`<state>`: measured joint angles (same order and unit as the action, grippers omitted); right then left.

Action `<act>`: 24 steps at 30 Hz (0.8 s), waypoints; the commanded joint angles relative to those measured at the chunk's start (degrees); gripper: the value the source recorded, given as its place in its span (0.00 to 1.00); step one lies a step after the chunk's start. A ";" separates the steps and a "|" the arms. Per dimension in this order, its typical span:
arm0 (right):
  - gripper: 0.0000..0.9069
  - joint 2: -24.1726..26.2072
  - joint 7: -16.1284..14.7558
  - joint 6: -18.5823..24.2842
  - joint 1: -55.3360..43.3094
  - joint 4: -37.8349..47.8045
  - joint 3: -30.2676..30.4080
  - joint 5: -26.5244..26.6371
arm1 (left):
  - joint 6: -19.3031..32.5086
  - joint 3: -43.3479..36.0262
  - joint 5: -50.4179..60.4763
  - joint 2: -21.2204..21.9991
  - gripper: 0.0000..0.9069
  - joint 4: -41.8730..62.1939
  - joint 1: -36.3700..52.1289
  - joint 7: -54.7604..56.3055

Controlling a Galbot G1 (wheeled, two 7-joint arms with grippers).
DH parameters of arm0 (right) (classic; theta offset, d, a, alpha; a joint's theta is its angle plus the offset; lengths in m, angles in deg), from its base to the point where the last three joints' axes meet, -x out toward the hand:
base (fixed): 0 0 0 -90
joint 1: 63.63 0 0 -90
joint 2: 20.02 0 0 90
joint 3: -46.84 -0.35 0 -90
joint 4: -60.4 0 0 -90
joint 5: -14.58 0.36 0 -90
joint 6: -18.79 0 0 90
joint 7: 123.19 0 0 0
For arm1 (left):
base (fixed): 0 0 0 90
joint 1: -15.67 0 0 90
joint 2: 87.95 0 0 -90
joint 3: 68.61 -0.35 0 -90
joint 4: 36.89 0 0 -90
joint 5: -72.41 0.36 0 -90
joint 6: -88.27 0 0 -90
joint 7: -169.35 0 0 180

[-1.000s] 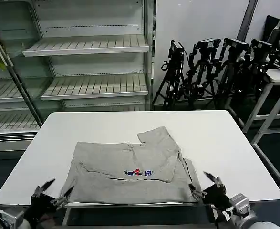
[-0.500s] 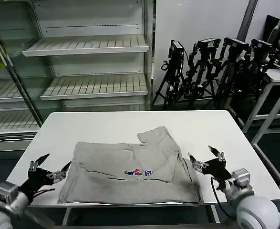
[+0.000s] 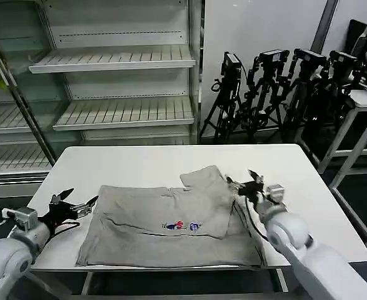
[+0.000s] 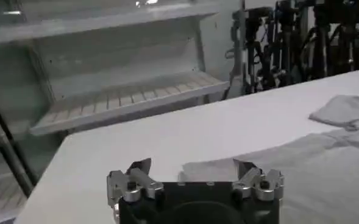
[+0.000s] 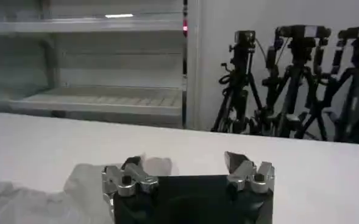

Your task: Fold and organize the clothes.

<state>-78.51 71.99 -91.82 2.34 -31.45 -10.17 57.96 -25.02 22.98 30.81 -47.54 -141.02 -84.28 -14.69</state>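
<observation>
Your grey shirt (image 3: 170,225) lies partly folded on the white desk (image 3: 139,165), mostly in its near half, with the small coloured chest print (image 3: 181,225) facing up. One sleeve flap (image 3: 205,181) is turned over the body and points toward the far side. The shirt's near hem runs just beside the desk's near edge, so you have little bare surface there.

Your left gripper (image 3: 75,205) hovers at the shirt's left edge, fingers (image 4: 139,167) spread apart and pinching nothing. Your right gripper (image 3: 246,181) sits at the shirt's far right corner, just beside the sleeve flap, fingers (image 5: 237,161) also spread and holding nothing.

You have open desk along the far edge, and bare strips on the left and right of the shirt. Beyond the far edge stand white shelves (image 3: 117,81) and a row of black tripods (image 3: 283,87).
</observation>
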 commanded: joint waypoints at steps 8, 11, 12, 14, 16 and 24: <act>1.00 -13.76 0.39 -3.43 -12.86 18.32 6.93 -2.28 | -1.07 -12.87 -0.70 2.14 1.00 9.45 14.83 -0.18; 1.00 -13.26 0.75 -3.66 -11.70 16.95 6.92 -2.43 | -0.84 -13.82 -0.41 2.30 1.00 10.34 15.54 -0.33; 1.00 -13.11 0.92 -3.75 -11.38 16.59 6.91 -2.43 | -0.74 -14.19 -0.28 2.42 1.00 10.65 15.76 -0.37; 1.00 -12.70 1.06 -3.94 -10.73 15.89 6.84 -2.42 | -0.59 -14.92 0.08 2.85 1.00 11.51 16.45 -0.58; 1.00 -12.00 1.33 -4.12 -10.33 15.08 6.80 -2.34 | -0.41 -15.73 0.53 3.25 1.00 12.36 17.16 -0.94; 1.00 -9.89 2.31 -4.79 -8.44 12.30 5.98 -1.88 | -0.28 -17.37 1.40 4.36 1.00 13.12 18.11 -1.48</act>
<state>-88.52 73.80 -96.01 -6.29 -18.32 -4.74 56.14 -25.35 8.29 31.73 -44.02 -129.87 -68.50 -15.86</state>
